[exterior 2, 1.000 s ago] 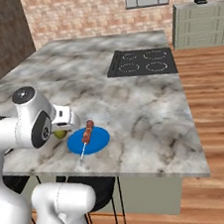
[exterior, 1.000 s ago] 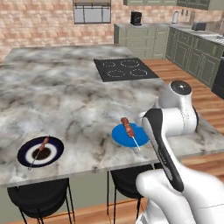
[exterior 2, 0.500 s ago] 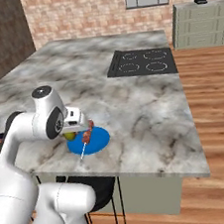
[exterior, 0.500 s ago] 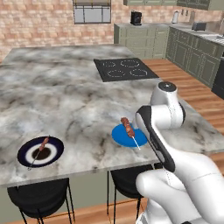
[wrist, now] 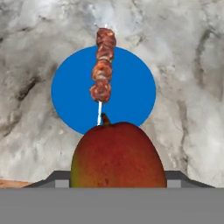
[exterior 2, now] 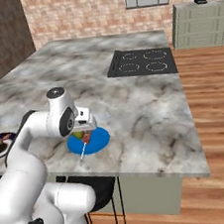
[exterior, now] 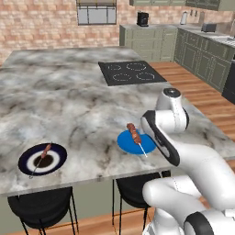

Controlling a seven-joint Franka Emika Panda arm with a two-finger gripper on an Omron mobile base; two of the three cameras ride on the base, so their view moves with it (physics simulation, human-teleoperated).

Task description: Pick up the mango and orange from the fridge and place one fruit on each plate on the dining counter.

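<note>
1. Clamped around the mango (wrist: 118,155), my gripper (exterior 2: 85,129) is partly closed, its jaws spread about the width of the fruit; from the hand camera the mango blocks my fingertips, so I judge the hold from the fruit sitting square between them.
2. From the right base camera I see the mango as a green-yellow patch tucked under my hand, hanging over the far-left part of the bright blue plate (exterior 2: 99,143), apparently not yet resting on it.
3. That plate lies near the front edge of the dining counter (exterior 2: 132,101), and a meat skewer (wrist: 102,72) lies across it, its stick running toward the mango.
4. A second plate, the dark navy plate (exterior: 58,163), sits further along the same edge with its own skewer (exterior: 42,155) on it; the orange is not on either plate.
5. Handling, as I judge it: the mango looks firm, smooth-skinned and moderately heavy, oval, so it could slip or roll. Holding it across its widest middle, as now, seems right; squeezing harder might bruise it.
6. Setting it down beside the skewer rather than on it should keep it from rocking or rolling off the flat plate.
</note>
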